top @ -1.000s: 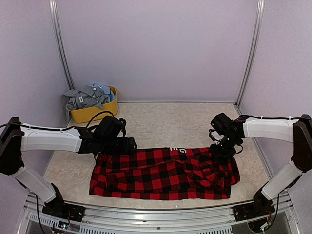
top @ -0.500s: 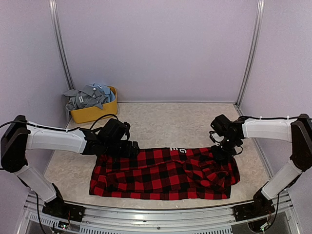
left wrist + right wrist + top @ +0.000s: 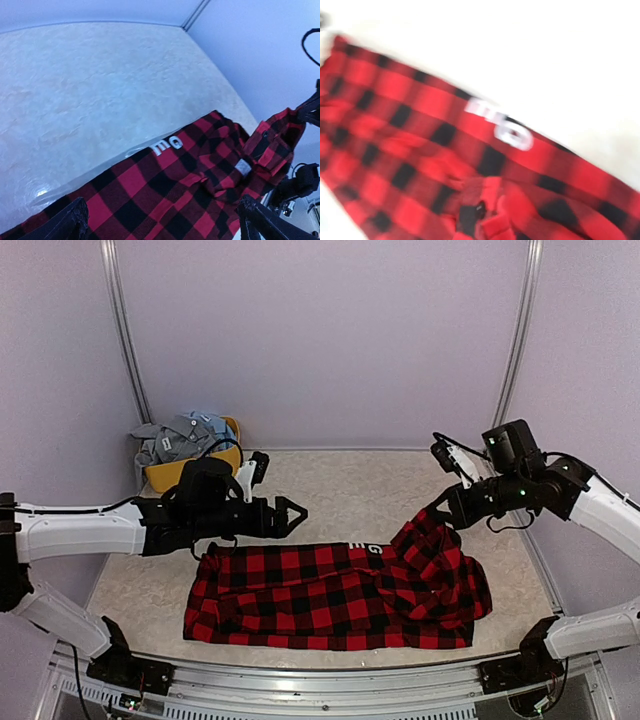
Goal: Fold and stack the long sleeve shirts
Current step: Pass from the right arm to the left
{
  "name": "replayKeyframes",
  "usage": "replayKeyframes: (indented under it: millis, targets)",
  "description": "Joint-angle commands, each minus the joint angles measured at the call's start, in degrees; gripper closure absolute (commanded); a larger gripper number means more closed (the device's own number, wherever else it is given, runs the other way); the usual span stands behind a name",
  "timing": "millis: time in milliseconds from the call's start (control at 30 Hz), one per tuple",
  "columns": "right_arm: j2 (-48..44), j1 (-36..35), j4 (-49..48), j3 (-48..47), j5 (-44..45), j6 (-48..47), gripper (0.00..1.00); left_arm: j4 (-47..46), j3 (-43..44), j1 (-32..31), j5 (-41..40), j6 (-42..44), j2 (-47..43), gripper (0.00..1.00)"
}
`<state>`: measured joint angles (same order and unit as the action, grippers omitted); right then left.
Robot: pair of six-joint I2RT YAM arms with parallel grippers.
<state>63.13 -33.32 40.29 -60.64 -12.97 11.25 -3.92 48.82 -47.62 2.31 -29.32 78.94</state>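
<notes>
From the top camera, I'm seeing the red-and-black flannel lying spread along the near edge of the counter. The right tool is pinching the flannel's right end and holding it up off the counter in a peak. The left tool is hovering with its jaws spread over the flannel's far left edge, gripping nothing. In the far left corner, a grey shirt and a pale blue shirt are sitting heaped in the yellow tub.

On the left wrist camera, I'm looking down between widely parted fingertips at checked cloth with white lettering.

The right wrist feed is blurring. I'm making out only the flannel and its lettering.
</notes>
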Motion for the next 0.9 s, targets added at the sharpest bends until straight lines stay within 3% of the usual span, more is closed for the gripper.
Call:
replayKeyframes:
  millis: [0,200,367,600,733,867]
  targets:
    - [0.4,-0.5,-7.5,-1.9,-18.1,-6.4,1.00,-11.4,1.0,-0.5,15.1,4.0,0.0,0.01]
    - [3.6,-1.1,-13.3,-4.1,-29.5,-8.1,1.00,-12.3,6.7,-3.1,24.1,8.7,2.7,0.01]
    - [5.5,-1.3,-17.3,-5.1,-36.4,-7.7,1.00,-14.3,9.2,-7.0,25.4,11.6,6.0,0.01]
    - [6.3,-2.0,-20.2,-5.3,-41.4,-6.4,1.00,-14.6,13.3,-7.6,29.1,13.3,12.1,0.03]
    - [6.5,-2.1,-20.3,-4.9,-41.3,-6.0,1.00,-14.5,15.7,-8.1,32.5,13.7,15.6,0.17]
    - [7.0,-2.1,-19.6,-4.4,-38.9,-5.6,1.00,-15.5,18.2,-8.4,37.7,12.5,18.6,0.51]
